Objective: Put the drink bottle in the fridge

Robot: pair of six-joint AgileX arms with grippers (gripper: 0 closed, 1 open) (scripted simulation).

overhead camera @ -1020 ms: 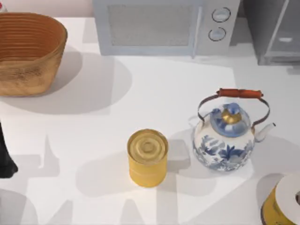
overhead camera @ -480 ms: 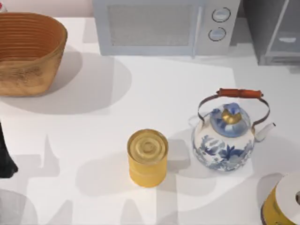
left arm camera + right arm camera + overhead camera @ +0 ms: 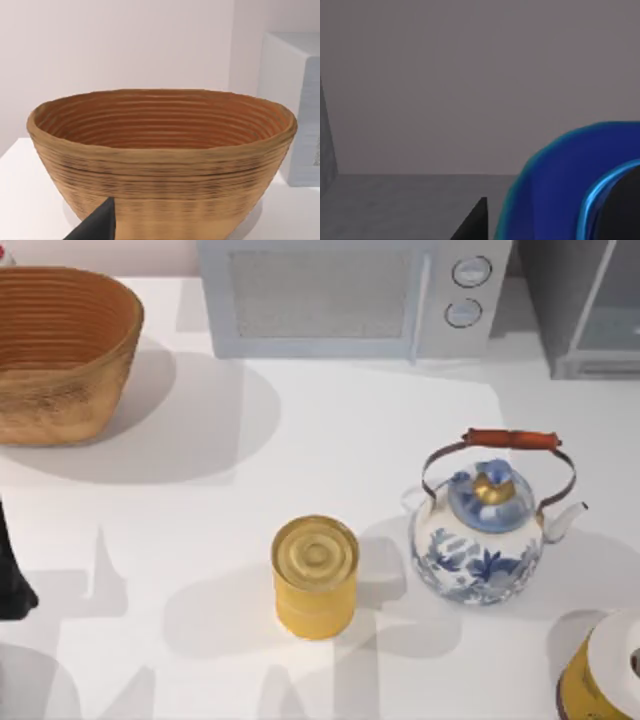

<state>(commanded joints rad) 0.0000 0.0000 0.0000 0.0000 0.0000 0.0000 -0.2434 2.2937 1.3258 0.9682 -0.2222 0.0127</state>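
Little of the AgileX body is visible. The left arm [image 3: 12,575] is a small matte black, angular piece at the table's left edge, below the woven basket [image 3: 60,350]. A black, wedge-shaped left finger [image 3: 95,225] tapers to a point before that basket. A similar black, sharp-cornered right finger [image 3: 472,222] appears in the right wrist view

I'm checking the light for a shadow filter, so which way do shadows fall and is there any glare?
Top view: the yellow cylindrical can and the blue-and-white porcelain kettle throw soft shadows toward the table's left, and the woven brown basket throws its shadow rightward; no glare. Left wrist view: the basket is evenly lit. Right wrist view: dim grey, with a close blue shape.
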